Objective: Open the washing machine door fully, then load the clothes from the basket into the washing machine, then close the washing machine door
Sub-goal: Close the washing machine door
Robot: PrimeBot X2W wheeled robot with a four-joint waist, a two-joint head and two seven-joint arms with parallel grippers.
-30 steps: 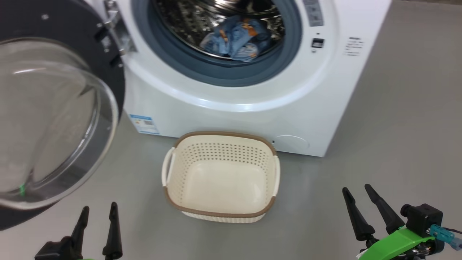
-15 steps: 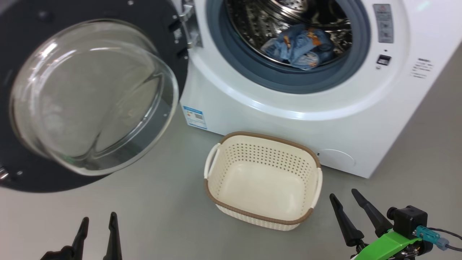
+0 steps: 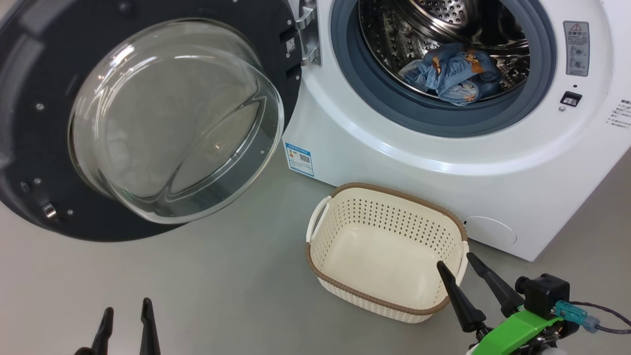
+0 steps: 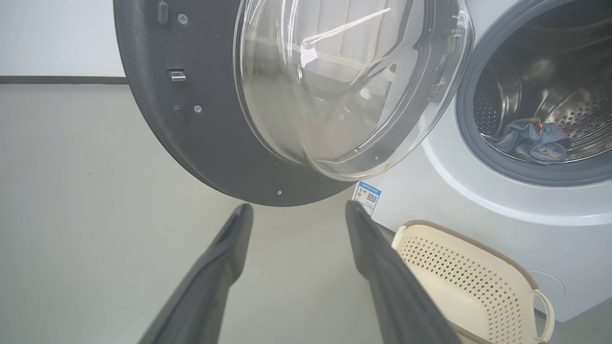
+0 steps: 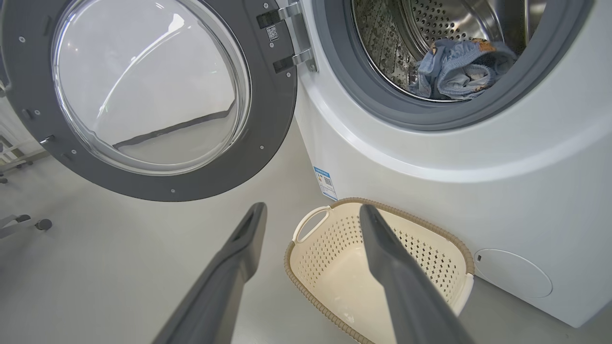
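A: Quick, where's the door?
B: The washing machine door (image 3: 29,162) is swung wide open to the left of the washing machine (image 3: 443,187), hanging on the hinge (image 3: 308,34) at the left edge of its opening. The glass bowl (image 3: 172,123) bulges out toward the robot.
A: Clothes?
B: The clothes (image 3: 453,74) are inside the washing machine, bunched at the bottom front of the steel drum (image 3: 394,39), just behind the grey-blue gasket (image 3: 434,121). Blue cloth, orange prints, with a paler piece tucked in.
A: Basket?
B: The basket (image 3: 384,190) is on the floor (image 3: 197,286) in front of the washing machine, below its opening and near the round cap (image 3: 490,230). Its bare cream bottom shows.
A: Left jaws?
B: Left jaws are released, fingers (image 3: 146,325) spread with nothing between them. They are low and well out from the washing machine, in front of the open door.
A: Right jaws?
B: Right jaws are released too, fingers (image 3: 456,301) apart and holding nothing. They sit out from the washing machine on the basket's near side, with the tips overlapping its near right corner in the head view. Can't tell if they touch.
A: Anything in the way?
B: The basket sits between the right jaws and the washing machine front. The door's rim hangs well above the floor to the machine's left.
A: Other stuff?
B: A blue label sticker (image 3: 299,159) is low on the washing machine's left front, and a latch slot (image 3: 570,98) is right of the opening, under a grey warning label (image 3: 576,41).
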